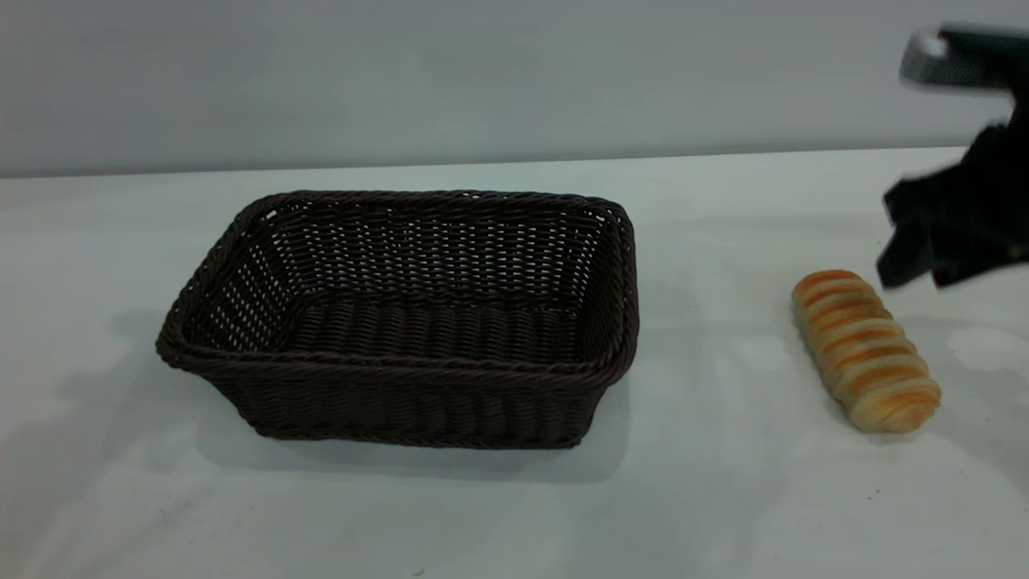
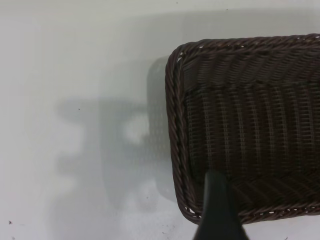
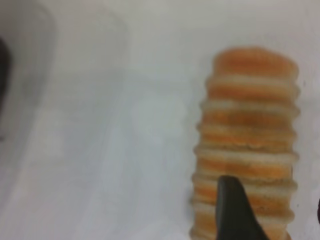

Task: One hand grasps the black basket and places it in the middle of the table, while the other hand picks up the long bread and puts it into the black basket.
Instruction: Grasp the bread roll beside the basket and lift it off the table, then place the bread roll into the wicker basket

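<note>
Step in hand, by judgement: the approach to the long bread [image 1: 866,351], not yet the grasp. Right gripper [image 1: 932,241] above the table [image 1: 723,498] at the right edge, just beside the far end of the loaf, holding nothing. 1 dark fingertip [image 3: 234,210] over the striped crust in the right wrist view; jaws apart.

Next move, probably: down over the loaf across its short width, then a soft squeeze.

Black basket [image 1: 410,318] near the middle, upright, empty. Left gripper outside the exterior view; only 1 finger [image 2: 218,207] over the basket rim; its jaws also apart.
</note>
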`<action>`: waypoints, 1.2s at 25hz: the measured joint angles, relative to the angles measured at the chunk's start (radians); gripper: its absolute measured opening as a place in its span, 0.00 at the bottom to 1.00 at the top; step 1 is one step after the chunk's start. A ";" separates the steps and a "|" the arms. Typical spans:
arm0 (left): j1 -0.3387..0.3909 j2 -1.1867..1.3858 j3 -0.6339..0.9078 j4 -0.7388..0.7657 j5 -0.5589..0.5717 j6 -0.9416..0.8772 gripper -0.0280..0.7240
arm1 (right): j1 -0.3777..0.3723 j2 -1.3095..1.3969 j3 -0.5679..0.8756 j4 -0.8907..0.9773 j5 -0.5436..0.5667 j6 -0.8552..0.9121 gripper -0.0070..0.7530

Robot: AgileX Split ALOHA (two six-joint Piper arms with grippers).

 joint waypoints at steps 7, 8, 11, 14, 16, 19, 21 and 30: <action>0.000 0.000 0.000 0.000 0.000 0.001 0.78 | 0.000 0.183 -0.011 0.056 -0.049 -0.045 0.50; 0.000 0.000 0.000 0.000 0.000 0.001 0.78 | 0.000 0.199 -0.015 0.062 -0.047 -0.050 0.49; 0.000 0.000 0.000 0.000 0.000 0.001 0.78 | 0.000 0.213 -0.020 0.076 -0.037 -0.068 0.37; 0.000 0.000 0.000 0.000 0.000 0.001 0.78 | -0.002 0.196 -0.020 0.077 -0.019 -0.071 0.17; 0.000 0.000 0.000 0.000 0.000 0.001 0.78 | -0.003 0.160 -0.015 0.076 -0.001 -0.071 0.08; 0.000 0.000 0.000 0.000 0.000 0.001 0.78 | -0.003 0.055 -0.011 0.085 0.014 -0.071 0.06; 0.000 0.000 0.000 0.000 0.000 0.001 0.78 | 0.003 -0.035 -0.015 0.121 0.034 -0.072 0.06; 0.000 0.000 0.000 0.000 0.000 0.002 0.78 | 0.290 -0.100 -0.156 0.365 0.155 -0.232 0.06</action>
